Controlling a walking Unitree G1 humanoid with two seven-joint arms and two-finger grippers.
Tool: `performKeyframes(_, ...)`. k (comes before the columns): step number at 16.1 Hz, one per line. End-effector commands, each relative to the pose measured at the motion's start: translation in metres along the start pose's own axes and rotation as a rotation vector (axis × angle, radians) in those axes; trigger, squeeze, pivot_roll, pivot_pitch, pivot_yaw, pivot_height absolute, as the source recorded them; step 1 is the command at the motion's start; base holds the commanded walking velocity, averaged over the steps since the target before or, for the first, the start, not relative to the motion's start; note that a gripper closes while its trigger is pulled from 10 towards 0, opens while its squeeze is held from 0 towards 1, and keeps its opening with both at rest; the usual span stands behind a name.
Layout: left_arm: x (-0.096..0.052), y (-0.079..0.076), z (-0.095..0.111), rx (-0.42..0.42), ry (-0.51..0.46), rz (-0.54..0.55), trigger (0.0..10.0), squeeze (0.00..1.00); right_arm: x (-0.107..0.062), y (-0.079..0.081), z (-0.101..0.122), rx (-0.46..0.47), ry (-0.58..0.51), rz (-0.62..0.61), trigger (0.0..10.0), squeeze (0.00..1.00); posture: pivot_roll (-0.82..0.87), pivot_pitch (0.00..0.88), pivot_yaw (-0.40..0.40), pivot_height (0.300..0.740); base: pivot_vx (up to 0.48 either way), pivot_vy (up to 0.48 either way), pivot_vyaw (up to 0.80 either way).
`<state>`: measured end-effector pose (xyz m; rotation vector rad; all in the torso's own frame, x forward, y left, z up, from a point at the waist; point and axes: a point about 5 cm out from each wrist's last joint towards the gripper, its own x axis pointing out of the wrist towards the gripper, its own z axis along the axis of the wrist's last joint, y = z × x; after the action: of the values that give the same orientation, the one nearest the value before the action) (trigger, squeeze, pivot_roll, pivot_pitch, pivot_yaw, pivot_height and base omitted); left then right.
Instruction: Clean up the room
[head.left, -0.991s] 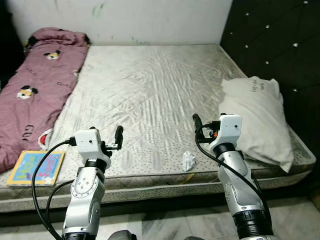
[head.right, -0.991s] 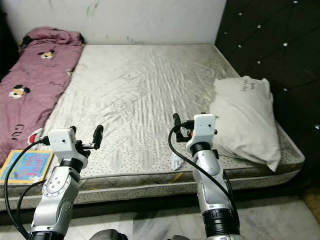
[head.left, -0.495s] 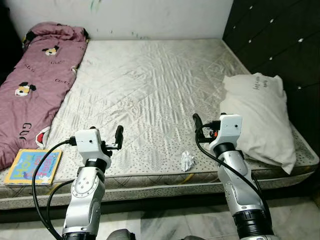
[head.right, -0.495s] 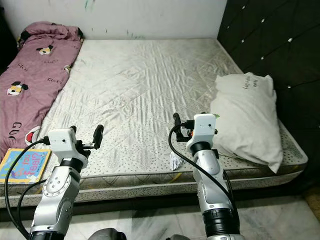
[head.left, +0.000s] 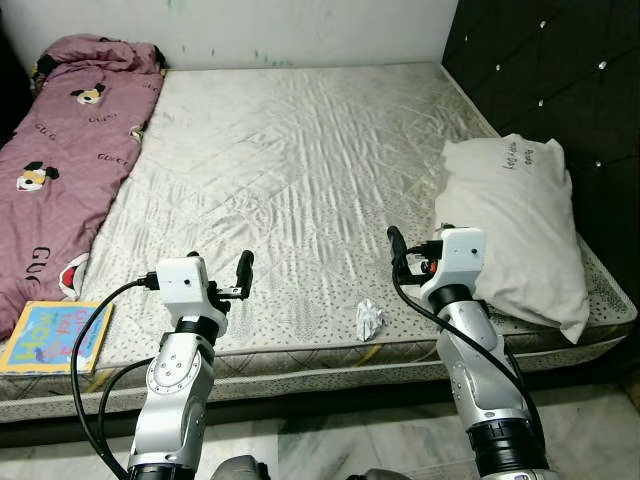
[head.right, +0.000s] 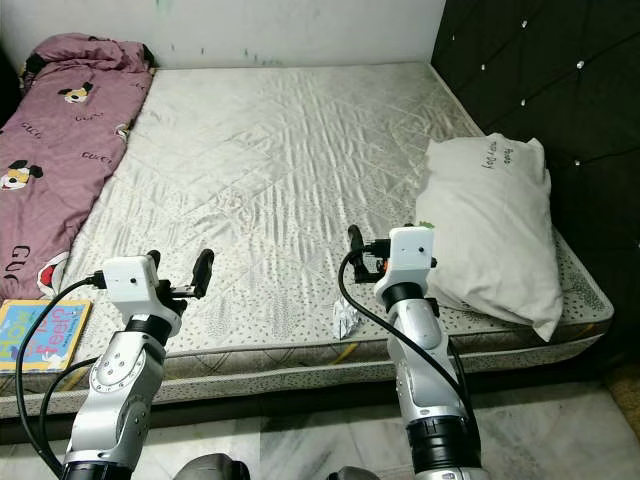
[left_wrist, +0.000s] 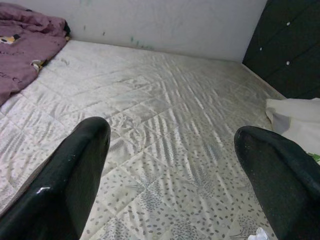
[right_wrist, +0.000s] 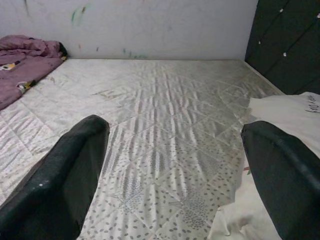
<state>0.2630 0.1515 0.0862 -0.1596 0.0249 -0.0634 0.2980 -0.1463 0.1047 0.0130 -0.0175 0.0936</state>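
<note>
The left gripper (head.left: 243, 272) hangs above the near edge of the mattress (head.left: 300, 170), left of centre, its two black fingers (left_wrist: 65, 185) spread wide with bare quilted fabric visible between them and nothing held. The right gripper (head.left: 396, 248) hangs above the near edge further right, likewise spread wide and empty; in the right wrist view its fingers (right_wrist: 60, 180) frame the mattress surface, with the pillow's edge beside the right-hand finger. Both silver arms rise from the near bottom of the scene, each trailing a black cable. A small crumpled white paper (head.left: 368, 319) lies on the mattress close to its near edge, between the two grippers and nearer the right one, apart from both; a yellow tag sits at the mattress edge just below it. A large white pillow (head.left: 515, 225) rests on the right side of the mattress, against the dark tufted headboard (head.left: 560, 70), and just to the right of the right wrist housing. A maroon blanket (head.left: 60, 160) printed with cartoon mouse figures and lettering lies along the left side, bunched at the far left corner. A colourful children's book (head.left: 52, 338) lies flat at the near left corner of the mattress, just near of the blanket's end. A pale wall (head.left: 300, 30) with faint green marks bounds the far side. Light tiled floor (head.left: 330, 450) shows beneath the near edge of the bed.
</note>
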Motion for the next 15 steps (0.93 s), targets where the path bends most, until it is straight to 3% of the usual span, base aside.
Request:
performKeyframes(1,0.000,0.001,0.002,0.002,-0.008,0.000,10.0,0.00,0.001,0.000,0.003,0.000,-0.006,0.002,10.0,0.00,0.04,0.000,-0.014,0.740,0.000,0.000,-0.70)
performKeyframes(5,-0.001,0.000,0.002,0.001,-0.012,-0.012,10.0,0.00,0.002,0.000,0.003,0.000,-0.009,0.004,10.0,0.00,0.05,0.000,-0.018,0.740,0.206,0.000,-0.70)
performKeyframes(11,-0.001,0.000,0.000,0.004,0.003,-0.004,10.0,0.00,0.000,0.000,0.000,-0.001,0.002,0.003,10.0,0.00,0.05,0.000,-0.023,0.740,0.092,0.000,0.00)
performKeyframes(15,-0.003,0.012,-0.003,0.001,0.017,0.077,10.0,0.00,-0.002,0.000,-0.010,0.004,0.029,0.000,10.0,0.00,0.06,0.000,0.002,0.740,0.000,0.000,0.00)
